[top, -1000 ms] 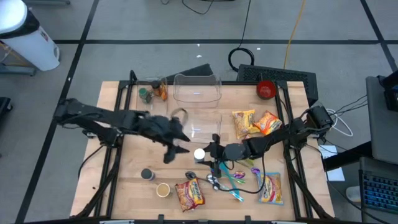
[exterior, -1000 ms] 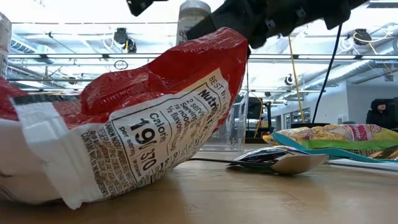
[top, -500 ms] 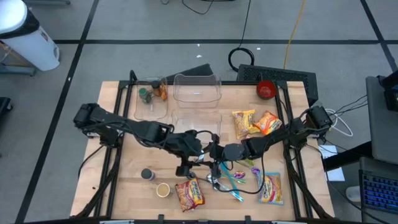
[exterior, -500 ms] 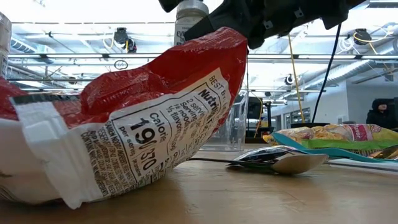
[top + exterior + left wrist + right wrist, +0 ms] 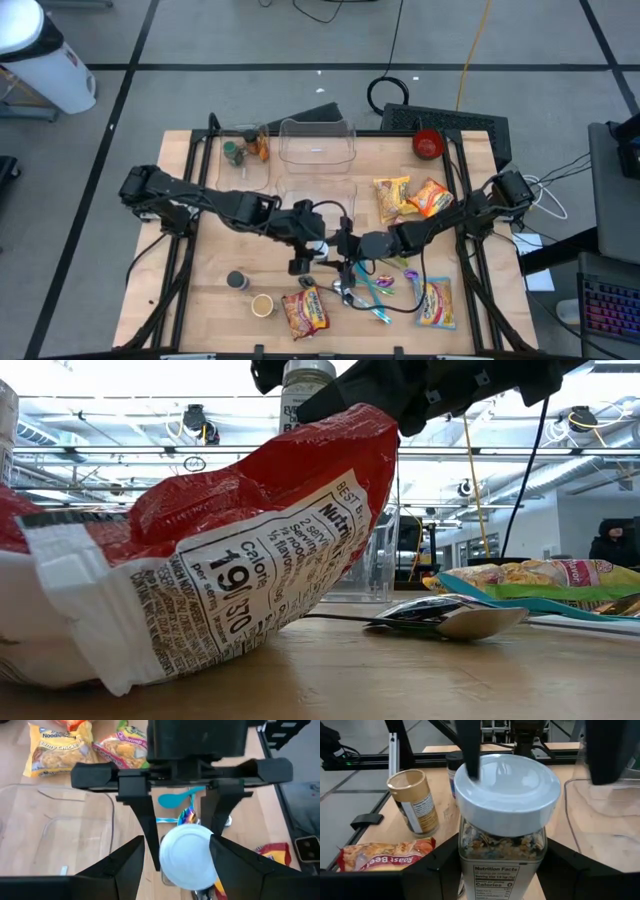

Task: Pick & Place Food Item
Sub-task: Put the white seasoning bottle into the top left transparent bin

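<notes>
A glass seasoning jar (image 5: 502,855) with a white lid (image 5: 505,790) is held upright in the air over the table's middle. It also shows in the high view (image 5: 321,247). My right gripper (image 5: 502,880) reaches in from the table's right and is shut on the jar; it also shows in the high view (image 5: 340,246). My left gripper (image 5: 181,857) hangs over the jar, open. Its fingers (image 5: 469,750) point down on either side of the lid (image 5: 187,855). I cannot tell whether they touch it. My right gripper pinches the jar's glass body (image 5: 470,870) below the lid, between its two fingers. The fingers come in level from the table's right side. The jar is upright. Its base is off the table.
A red noodle packet (image 5: 305,310) and spoons (image 5: 350,290) lie just in front of the jar. Two small jars (image 5: 250,295) stand to the front left. A clear container (image 5: 318,195) sits behind the jar, with another clear container (image 5: 318,140) farther back. More packets (image 5: 410,197) lie at the right.
My left gripper has swung toward the table's right and near side, from left of the jar to over it. It now stands with its fingers around the lid. The jar and my right gripper have kept still.
</notes>
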